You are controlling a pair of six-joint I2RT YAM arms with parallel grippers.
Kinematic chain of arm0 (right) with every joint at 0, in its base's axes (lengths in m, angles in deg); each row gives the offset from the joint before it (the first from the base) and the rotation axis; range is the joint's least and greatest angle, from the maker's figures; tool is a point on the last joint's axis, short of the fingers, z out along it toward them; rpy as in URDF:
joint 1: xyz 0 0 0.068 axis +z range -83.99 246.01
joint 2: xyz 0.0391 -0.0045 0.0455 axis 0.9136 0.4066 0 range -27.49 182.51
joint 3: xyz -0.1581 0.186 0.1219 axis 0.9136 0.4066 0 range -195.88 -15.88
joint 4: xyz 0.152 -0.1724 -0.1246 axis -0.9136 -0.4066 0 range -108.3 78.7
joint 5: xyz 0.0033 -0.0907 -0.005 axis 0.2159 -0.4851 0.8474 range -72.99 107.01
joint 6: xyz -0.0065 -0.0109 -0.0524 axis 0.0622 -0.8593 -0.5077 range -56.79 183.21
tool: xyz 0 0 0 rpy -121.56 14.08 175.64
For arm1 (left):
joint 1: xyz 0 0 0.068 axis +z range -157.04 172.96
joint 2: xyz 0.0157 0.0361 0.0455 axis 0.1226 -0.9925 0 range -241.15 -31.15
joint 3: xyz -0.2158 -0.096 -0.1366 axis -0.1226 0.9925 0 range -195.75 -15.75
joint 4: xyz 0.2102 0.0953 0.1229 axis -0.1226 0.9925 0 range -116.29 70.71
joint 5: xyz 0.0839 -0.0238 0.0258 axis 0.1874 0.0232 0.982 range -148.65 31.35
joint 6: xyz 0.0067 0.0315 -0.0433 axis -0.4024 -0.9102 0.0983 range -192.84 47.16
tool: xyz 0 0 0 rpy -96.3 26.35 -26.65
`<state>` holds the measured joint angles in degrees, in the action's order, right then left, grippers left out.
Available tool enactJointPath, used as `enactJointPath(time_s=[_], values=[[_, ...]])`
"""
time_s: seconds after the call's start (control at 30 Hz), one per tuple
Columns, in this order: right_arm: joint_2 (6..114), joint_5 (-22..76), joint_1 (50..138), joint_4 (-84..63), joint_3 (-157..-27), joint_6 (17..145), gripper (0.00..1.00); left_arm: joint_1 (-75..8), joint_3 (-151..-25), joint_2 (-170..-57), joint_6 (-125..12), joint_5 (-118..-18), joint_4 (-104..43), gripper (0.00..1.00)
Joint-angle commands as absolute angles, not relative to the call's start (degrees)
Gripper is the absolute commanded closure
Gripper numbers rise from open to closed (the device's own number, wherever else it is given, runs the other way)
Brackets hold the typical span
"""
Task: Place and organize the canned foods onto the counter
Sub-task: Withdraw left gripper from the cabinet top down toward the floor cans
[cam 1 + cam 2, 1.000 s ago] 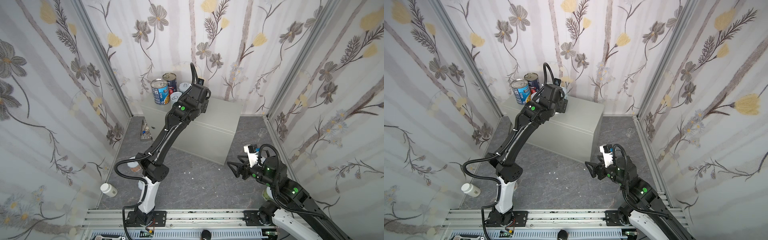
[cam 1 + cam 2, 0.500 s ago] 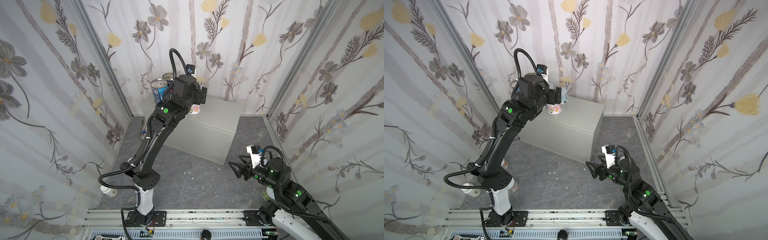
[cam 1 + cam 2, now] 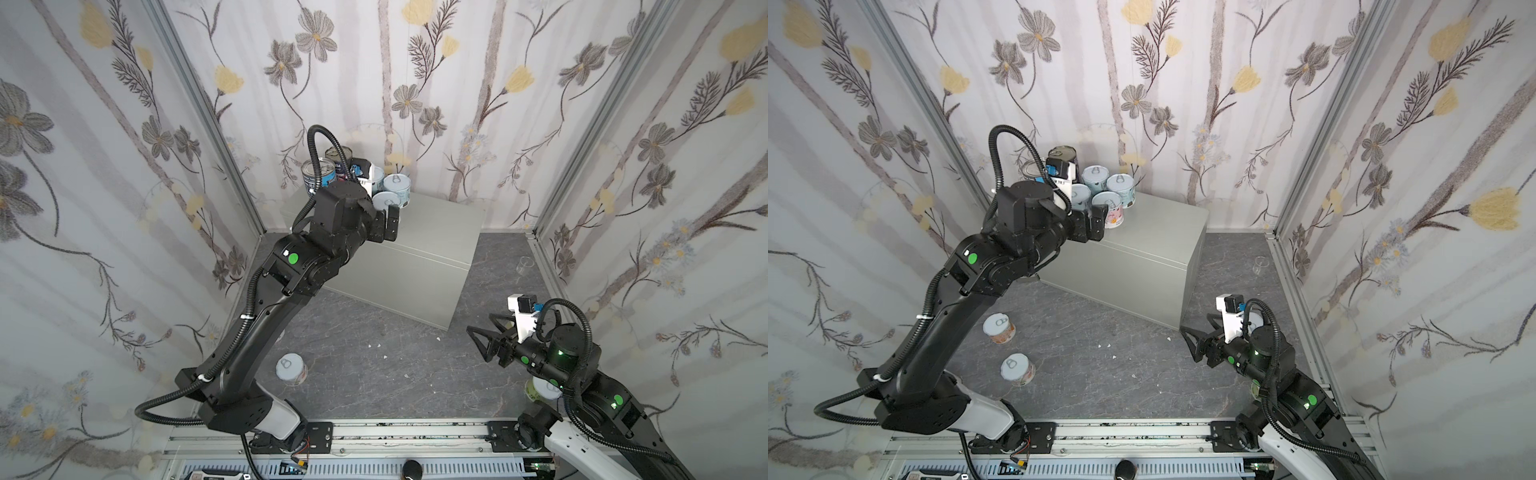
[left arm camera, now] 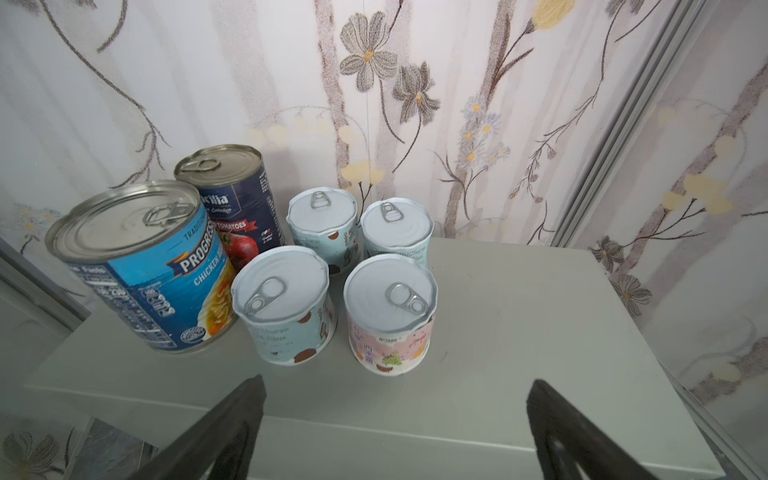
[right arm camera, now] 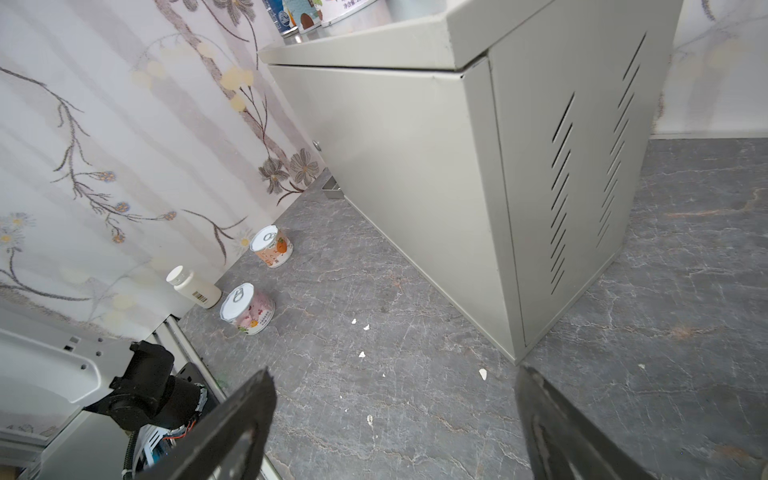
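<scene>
The light-grey counter (image 3: 436, 232) (image 4: 519, 332) stands against the back wall. At its far left corner stand a tall blue-label can (image 4: 141, 266), a tall navy-red can (image 4: 237, 199) and several short pull-tab cans, the nearest with a pink label (image 4: 390, 311). My left gripper (image 4: 397, 382) (image 3: 1094, 222) hangs open and empty just in front of that pink can. Two short cans (image 3: 999, 328) (image 3: 1017, 369) stand on the floor at the left. Low over the floor by the counter's right corner, my right gripper (image 5: 395, 370) (image 3: 482, 328) is open and empty.
A white pill bottle (image 5: 193, 287) lies by the left wall near the floor cans. Another short can (image 3: 542, 388) sits partly hidden under my right arm. A small clear cup (image 3: 524, 264) stands by the right wall. The metal rail (image 3: 415, 432) runs along the front.
My left gripper has let go of the pink-label can on the counter, opened wide and drawn back from it. My right gripper has shifted slightly to the right and toward the front.
</scene>
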<state>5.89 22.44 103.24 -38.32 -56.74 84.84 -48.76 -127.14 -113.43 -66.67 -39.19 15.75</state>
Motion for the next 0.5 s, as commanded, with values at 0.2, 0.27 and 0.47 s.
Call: enactJointPath(time_s=[0.2,0.27,0.47], values=[[4.79,21.42,103.95,-39.92,-55.28,89.56,0.1,-48.8,-95.66,-90.99,-52.3,-35.81,8.1,0.0],[5.65,21.87,104.53,-38.88,-54.54,90.32,0.1,-48.84,-90.48,-86.94,-49.45,-34.08,7.86,0.0],[7.99,19.17,108.89,-35.06,-50.53,93.53,0.1,-48.81,-73.17,-77.93,-40.28,-30.02,7.75,0.0]])
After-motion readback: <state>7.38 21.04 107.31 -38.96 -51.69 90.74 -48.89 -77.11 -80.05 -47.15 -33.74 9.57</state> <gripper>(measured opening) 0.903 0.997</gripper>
